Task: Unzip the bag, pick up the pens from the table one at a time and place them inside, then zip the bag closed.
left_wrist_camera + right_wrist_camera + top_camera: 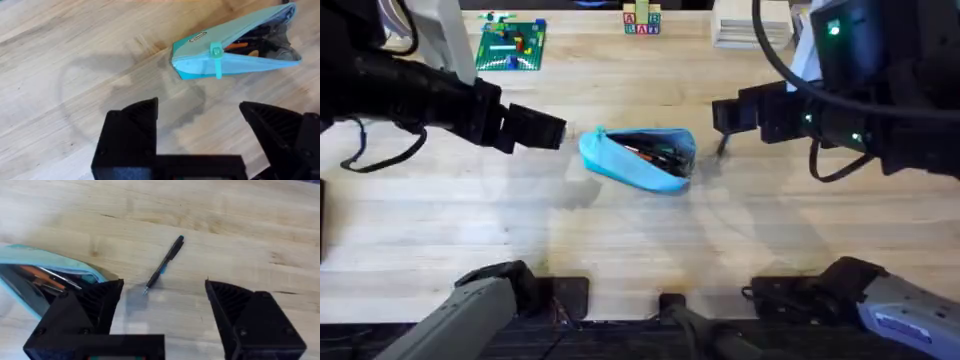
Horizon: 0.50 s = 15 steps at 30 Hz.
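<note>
Bag [642, 158] lies mid-table [620, 240], gaping. Right gripper [165, 300] hovers, jaws apart, above the last pen [165, 265]: light, stiff, slick, so pinch mid-barrel. Left gripper [200, 125] is open too.

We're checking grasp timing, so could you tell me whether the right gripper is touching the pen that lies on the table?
Apart. In the right wrist view, the right gripper hangs open above the pen, with bare table showing around it.

1. A pale wooden tabletop [620, 230] with plank grain is seen throughout.
2. A green baseplate [510, 45] with bricks is set at its far edge.
3. Letter blocks [641, 21] are stacked farther right.
</note>
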Available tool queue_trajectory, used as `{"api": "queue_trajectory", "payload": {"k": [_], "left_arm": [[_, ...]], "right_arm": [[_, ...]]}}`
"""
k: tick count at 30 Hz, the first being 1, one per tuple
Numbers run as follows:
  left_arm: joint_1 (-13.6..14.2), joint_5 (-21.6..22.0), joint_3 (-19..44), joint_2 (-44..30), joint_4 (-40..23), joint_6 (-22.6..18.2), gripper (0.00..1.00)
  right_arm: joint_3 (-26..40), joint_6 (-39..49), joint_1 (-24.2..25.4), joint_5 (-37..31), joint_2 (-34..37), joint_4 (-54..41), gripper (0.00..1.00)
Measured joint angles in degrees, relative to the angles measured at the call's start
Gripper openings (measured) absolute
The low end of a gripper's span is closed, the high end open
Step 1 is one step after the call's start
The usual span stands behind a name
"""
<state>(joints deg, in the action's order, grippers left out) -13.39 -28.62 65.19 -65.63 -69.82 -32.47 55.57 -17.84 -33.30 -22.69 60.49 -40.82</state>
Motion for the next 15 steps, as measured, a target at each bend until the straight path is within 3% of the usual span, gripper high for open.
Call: {"api": "queue_trajectory", "payload": {"k": [8, 15], "left_arm": [[0.0, 0.0, 0.0, 0.0, 0.0, 0.0, 0.995], [0.0, 0.0, 0.0, 0.0, 0.0, 0.0, 0.995]], "right_arm": [[0.2, -4.6, 0.0, -0.3, 0.3, -1.2, 0.998], [6.1, -9.6, 0.0, -0.4, 6.6, -9.8, 0.998]]}}
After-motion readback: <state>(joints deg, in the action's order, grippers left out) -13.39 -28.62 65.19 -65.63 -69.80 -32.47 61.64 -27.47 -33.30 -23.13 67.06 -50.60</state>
